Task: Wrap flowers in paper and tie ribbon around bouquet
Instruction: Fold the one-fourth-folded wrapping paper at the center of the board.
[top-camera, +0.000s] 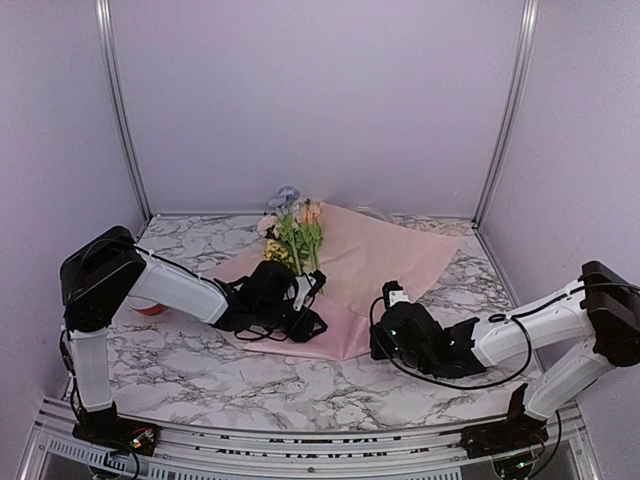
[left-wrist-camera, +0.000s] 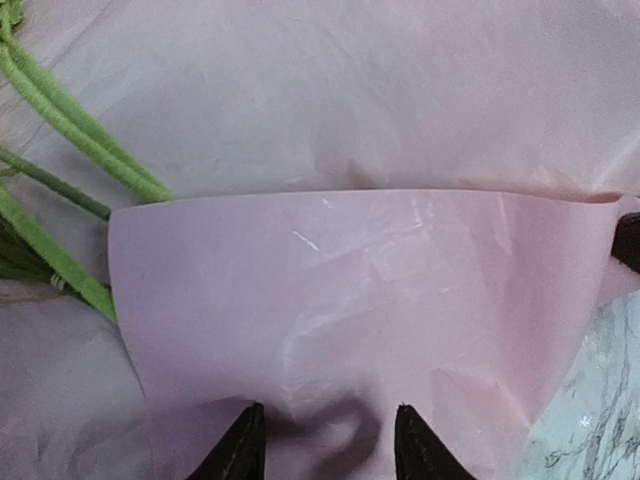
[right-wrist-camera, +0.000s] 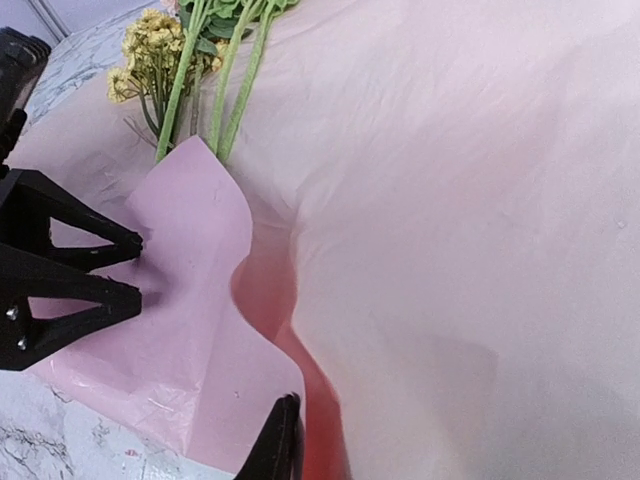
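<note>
Here, both arms' fingers (left-wrist-camera: 245, 445) are at the paper (left-wrist-camera: 360, 290) folded over the flowers (right-wrist-camera: 200, 60).

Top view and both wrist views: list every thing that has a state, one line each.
paper: spread on the table, near flap folded up over the stems
flowers: lying on the paper, unwrapped
left claw: part open at the folded flap
right claw: at the paper's near edge, nearly closed, grip unclear
</note>
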